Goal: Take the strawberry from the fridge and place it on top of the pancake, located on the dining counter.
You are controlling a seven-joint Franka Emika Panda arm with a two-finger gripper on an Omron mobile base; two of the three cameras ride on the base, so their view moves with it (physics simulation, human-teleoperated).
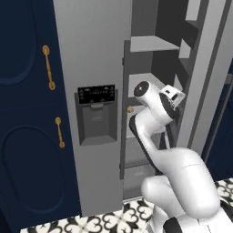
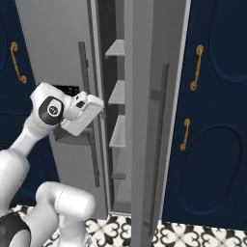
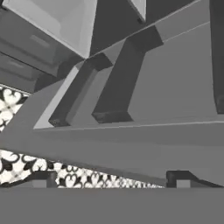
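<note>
The fridge (image 1: 98, 54) stands with its left door shut and its right door (image 2: 144, 96) swung open, grey shelves (image 1: 150, 44) showing inside. My white hand (image 1: 173, 96) is at the opening, about level with the middle shelf, and it also shows beside the door gap (image 2: 84, 113). In the hand view my gripper (image 3: 111, 179) is open, its dark tips wide apart with nothing between them, facing the open door's inner bins (image 3: 109, 87). The strawberry is hidden. The pancake and the dining counter are out of view.
A small tan-orange lump (image 1: 130, 109) sits on a shelf edge beside my arm. A black-panel dispenser (image 1: 96, 113) is set in the shut door. Navy cabinets with gold handles (image 1: 27, 113) (image 2: 212, 120) flank the fridge. Patterned floor tiles (image 1: 113, 220) lie below, and fridge drawers (image 3: 26, 48) are low inside.
</note>
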